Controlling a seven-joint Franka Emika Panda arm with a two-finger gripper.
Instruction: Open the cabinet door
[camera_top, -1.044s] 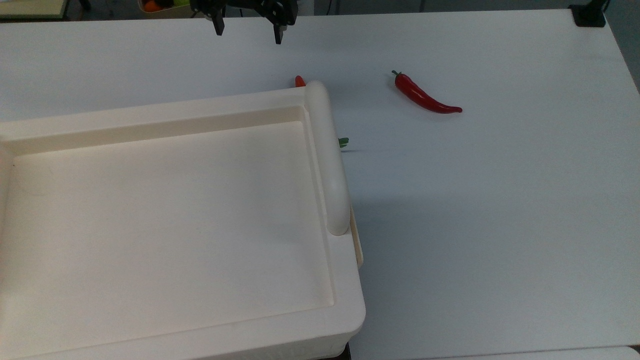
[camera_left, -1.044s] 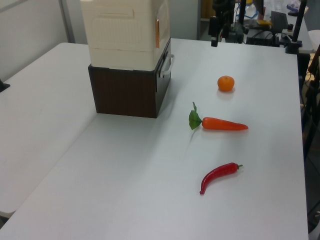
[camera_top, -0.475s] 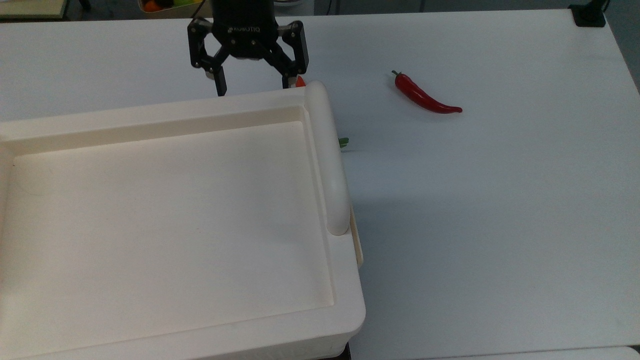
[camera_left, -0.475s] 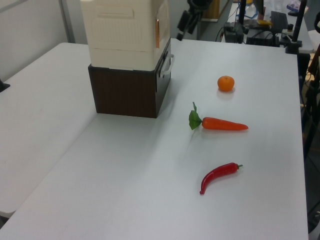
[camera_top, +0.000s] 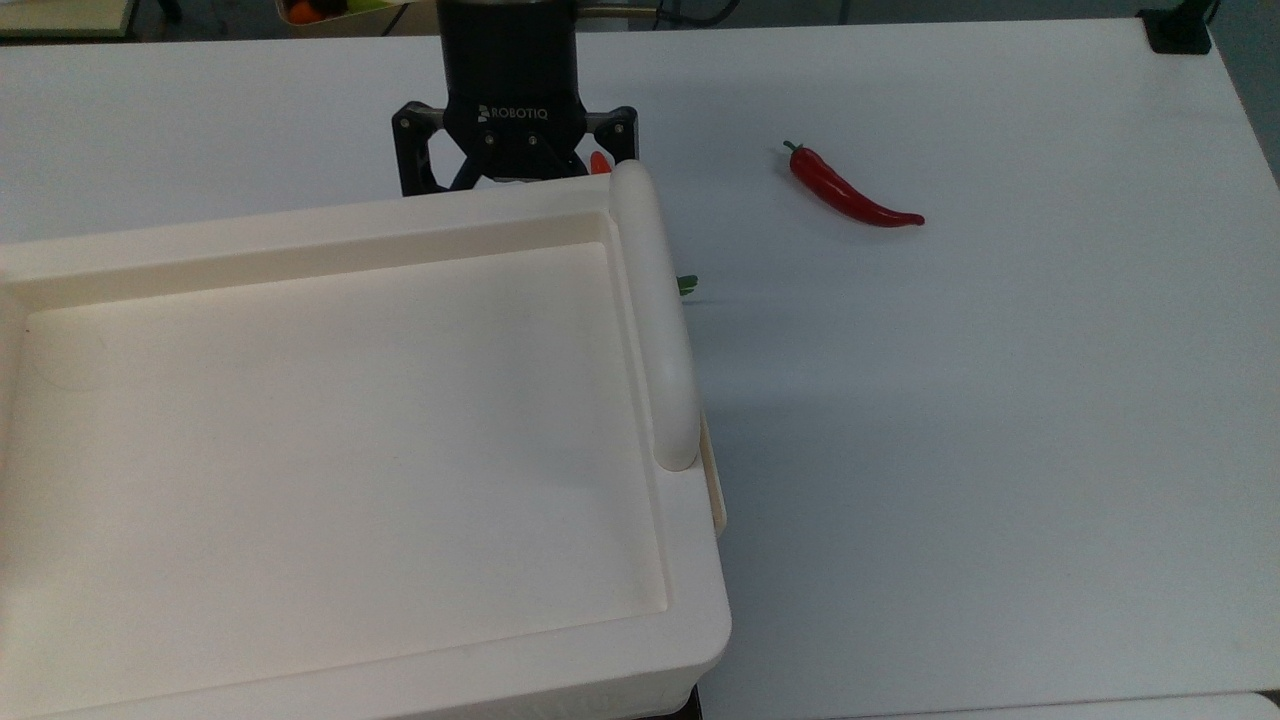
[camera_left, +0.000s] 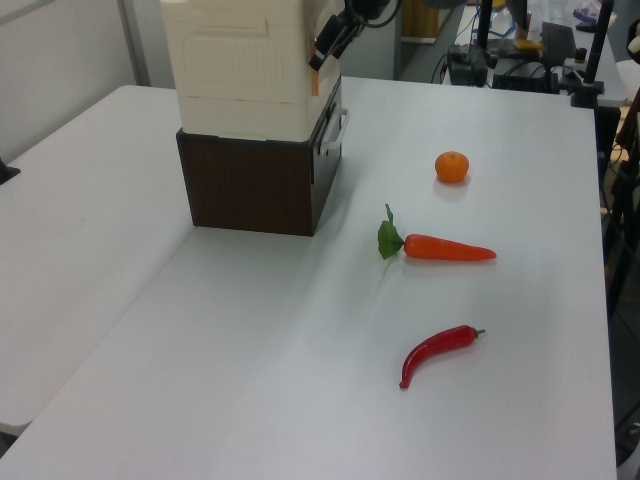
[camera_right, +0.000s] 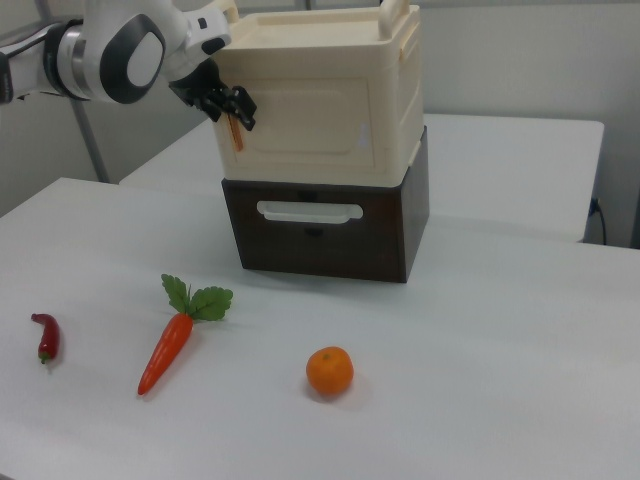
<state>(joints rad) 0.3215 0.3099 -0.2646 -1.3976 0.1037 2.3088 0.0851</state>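
The cabinet (camera_top: 330, 430) is a cream-white box with a recessed top, standing on a dark brown base. In the right view the cabinet door (camera_right: 300, 122) is the flat cream panel on the front face. It lies flush, with a small orange handle (camera_right: 233, 132) at its left edge. My gripper (camera_right: 232, 108) is at that handle, open, with its fingers on either side of it. In the left view the gripper (camera_left: 330, 42) reaches the orange handle (camera_left: 314, 55) from the right. From the top view the gripper (camera_top: 515, 172) sits behind the cabinet's far rim, which hides its fingertips.
A rounded white bar (camera_top: 655, 320) runs along the cabinet's top edge. The brown base (camera_right: 320, 235) has a white drawer handle (camera_right: 310, 211). On the table in front lie a carrot (camera_right: 167, 350), an orange (camera_right: 330, 371) and a red pepper (camera_top: 850, 195).
The gripper has come in from the table's far edge to the cabinet's front corner. It has moved across until its fingers are below the top rim, at the orange handle. The door has not moved.
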